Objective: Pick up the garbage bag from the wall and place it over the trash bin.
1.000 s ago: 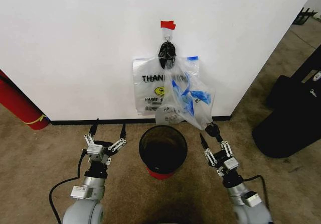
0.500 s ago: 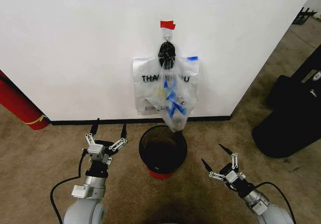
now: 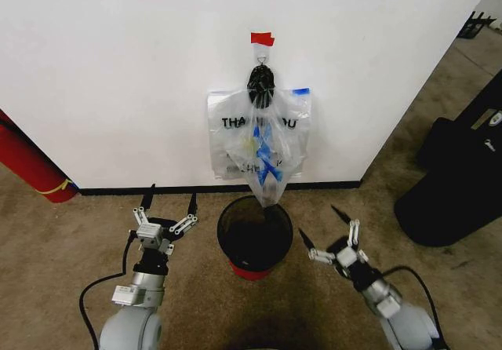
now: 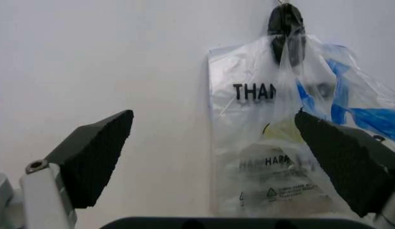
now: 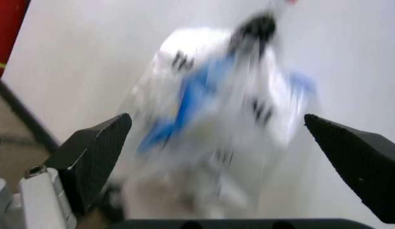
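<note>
- Right gripper (image 3: 329,228) hanging with fingers (image 3: 342,214) spread wide, gripping nothing, well above the carpet (image 3: 63,240) just to the right of the trash bin (image 3: 254,234).
- Left gripper (image 3: 168,202) hovering to the left of the bin, fingers (image 3: 147,198) also splayed apart and empty, pointing toward the wall (image 3: 118,67).
- Garbage bag (image 3: 267,150) hanging on the wall from a hook under a bit of red tape (image 3: 262,38), black bunched lump (image 3: 260,83) sitting at the top of it.
- Front layer of the bag drooping to a point right above the bin's rim, black "THA" lettering showing in the left wrist view (image 4: 267,138).
- Sitting off to the sides: red cylinder (image 3: 27,165) on the left, big black case (image 3: 459,185) on the right.
</note>
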### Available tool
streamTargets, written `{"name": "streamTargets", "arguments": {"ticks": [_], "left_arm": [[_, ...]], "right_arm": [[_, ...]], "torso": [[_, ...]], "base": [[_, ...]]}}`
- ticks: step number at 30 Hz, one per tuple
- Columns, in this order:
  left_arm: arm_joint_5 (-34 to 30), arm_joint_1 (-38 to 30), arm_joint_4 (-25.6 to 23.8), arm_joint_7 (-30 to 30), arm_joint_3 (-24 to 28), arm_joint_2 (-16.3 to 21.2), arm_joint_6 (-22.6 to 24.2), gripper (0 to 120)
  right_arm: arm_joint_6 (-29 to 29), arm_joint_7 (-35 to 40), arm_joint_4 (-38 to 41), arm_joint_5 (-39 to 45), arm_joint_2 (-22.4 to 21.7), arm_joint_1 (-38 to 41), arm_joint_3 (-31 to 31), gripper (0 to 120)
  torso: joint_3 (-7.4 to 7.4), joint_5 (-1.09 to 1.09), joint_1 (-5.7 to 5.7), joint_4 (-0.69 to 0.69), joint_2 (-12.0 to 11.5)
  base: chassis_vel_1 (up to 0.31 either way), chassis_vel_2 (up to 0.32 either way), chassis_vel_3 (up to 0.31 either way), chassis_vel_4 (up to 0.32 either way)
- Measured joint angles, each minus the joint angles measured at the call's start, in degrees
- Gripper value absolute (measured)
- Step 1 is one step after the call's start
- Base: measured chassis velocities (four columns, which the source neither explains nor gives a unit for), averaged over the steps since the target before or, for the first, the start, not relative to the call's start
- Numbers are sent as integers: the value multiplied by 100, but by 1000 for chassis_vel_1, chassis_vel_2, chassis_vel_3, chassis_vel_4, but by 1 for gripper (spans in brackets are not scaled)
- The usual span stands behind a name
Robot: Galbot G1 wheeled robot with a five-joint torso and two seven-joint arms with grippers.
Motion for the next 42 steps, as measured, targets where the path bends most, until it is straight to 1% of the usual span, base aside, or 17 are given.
{"name": "streamTargets", "arguments": {"ticks": [2,4,5,6,8,9,10,12,13,16,23,30,32,33,40,41,42], "left_arm": [[14,-6,9,0,5,-2,2,100],[20,-13,17,2,5,-3,4,100],[20,-13,17,2,5,-3,4,100],[20,-16,23,2,2,-4,4,100],[11,-27,42,-1,-12,-6,4,100],[-4,-38,51,-6,-16,-10,4,100],[-4,-38,51,-6,-16,-10,4,100],[-10,-60,74,-15,-21,-20,3,100],[-10,-75,88,-17,-22,-27,3,100],[-10,-99,112,-21,-24,-43,3,100],[-10,-97,126,-29,-48,-38,1,100],[12,-74,107,-35,-38,-49,-1,100],[27,-60,86,-36,-28,-62,-2,100],[27,-60,86,-36,-28,-62,-2,100],[51,18,-42,-37,-48,-62,-2,100],[51,18,-42,-37,-48,-62,-2,100],[52,42,-61,-37,-58,-59,-3,100]], "right_arm": [[-245,71,72,-307,-221,436,-180,100],[-281,95,-109,-847,-418,1015,-346,100],[-281,95,-109,-847,-418,1015,-346,100],[-240,96,-277,-1092,-492,1288,-437,100],[-146,124,-705,-1381,-592,1760,-699,100],[-115,209,-980,-1482,-608,1978,-902,100],[-115,209,-980,-1482,-608,1978,-902,100],[-98,297,-1323,-1646,-595,2248,-1126,100],[-59,314,-1505,-1769,-557,2411,-1217,100],[80,206,-1784,-1911,-390,2747,-1387,100],[214,-160,-1847,-1867,-199,2912,-1455,100],[198,-307,-1760,-1899,-288,2729,-1160,99],[159,-296,-1726,-1882,-350,2640,-1040,92],[159,-296,-1726,-1882,-350,2640,-1040,92],[-348,260,-1765,-1389,-586,2383,-815,63],[-348,260,-1765,-1389,-586,2383,-815,63],[-405,366,-1767,-1326,-602,2350,-785,57]], "torso": [[0,1,0,1,0],[0,0,0,1,0],[0,0,0,1,0],[1,0,0,3,0],[1,-1,0,2,0],[1,1,0,1,0],[1,1,0,1,0],[1,5,0,2,0],[1,0,0,0,0],[1,2,0,1,0],[0,1,0,0,0],[0,1,0,0,0],[0,1,0,0,0],[0,1,0,0,0],[0,2,0,0,0],[0,2,0,0,0],[0,2,-1,0,0]], "base": [[0,0,0,0],[0,0,0,0],[0,0,0,0],[0,0,0,0],[0,0,0,0],[0,0,0,0],[0,0,0,0],[0,0,0,0],[0,0,0,0],[0,0,0,0],[0,0,0,0],[0,0,0,0],[0,0,0,0],[0,0,0,0],[0,0,0,0],[0,0,0,0],[0,0,0,0]]}}
